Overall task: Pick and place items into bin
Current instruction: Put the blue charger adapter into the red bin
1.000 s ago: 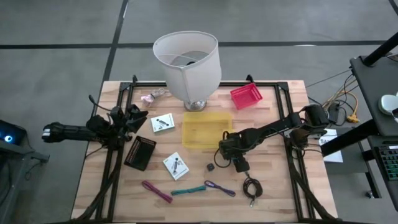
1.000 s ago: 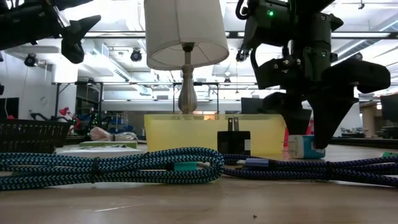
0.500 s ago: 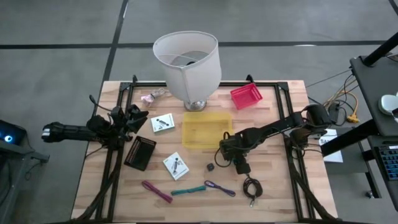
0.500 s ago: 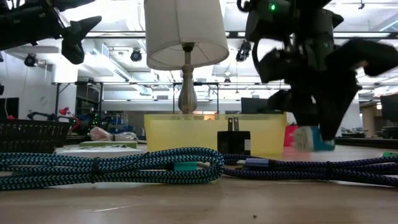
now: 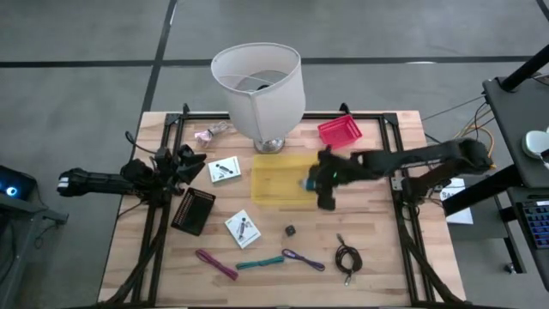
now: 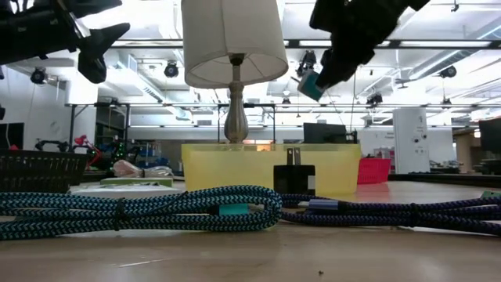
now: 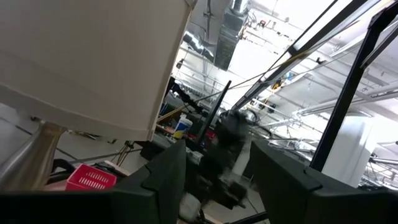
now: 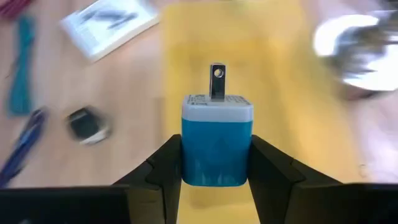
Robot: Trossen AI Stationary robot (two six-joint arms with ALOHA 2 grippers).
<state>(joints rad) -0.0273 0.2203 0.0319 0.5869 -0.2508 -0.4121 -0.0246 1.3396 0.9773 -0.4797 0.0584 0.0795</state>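
Note:
My right gripper (image 5: pixel 322 182) is shut on a small teal-blue plug adapter (image 8: pixel 217 146) with a white top and metal prongs. It hangs above the right end of the yellow bin (image 5: pixel 279 178); the low view shows the adapter (image 6: pixel 309 84) high over the bin (image 6: pixel 266 166). On the table near the front lie a magenta stick (image 5: pixel 216 263), a teal stick (image 5: pixel 260 262), a purple looped cord (image 5: pixel 303 258), a coiled black cable (image 5: pixel 346 257) and a tiny dark cube (image 5: pixel 291 230). My left gripper (image 5: pixel 184 163) waits open at the table's left. My right gripper pinches the adapter's blue body by its two opposite sides (image 8: pixel 186 155) between its two fingers. The fingers slant down from the table's right side. The prongs (image 8: pixel 217 82) point away from the gripper. The adapter is lifted clear, above the bin.
A big white lamp (image 5: pixel 257 86) stands just behind the bin, a red basket (image 5: pixel 340 131) to its right. A black basket (image 5: pixel 194 211) and two white cards (image 5: pixel 225 170) (image 5: pixel 243 228) lie left of the bin. A braided cable (image 6: pixel 156 207) and a black plug (image 6: pixel 294 178) show in the low view.
My right gripper has risen from the table by the bin's near right corner and gone toward the far edge, tipping less steeply. The adapter, which stood on the table between its fingers, is now lifted clear and hangs over the bin's right end.

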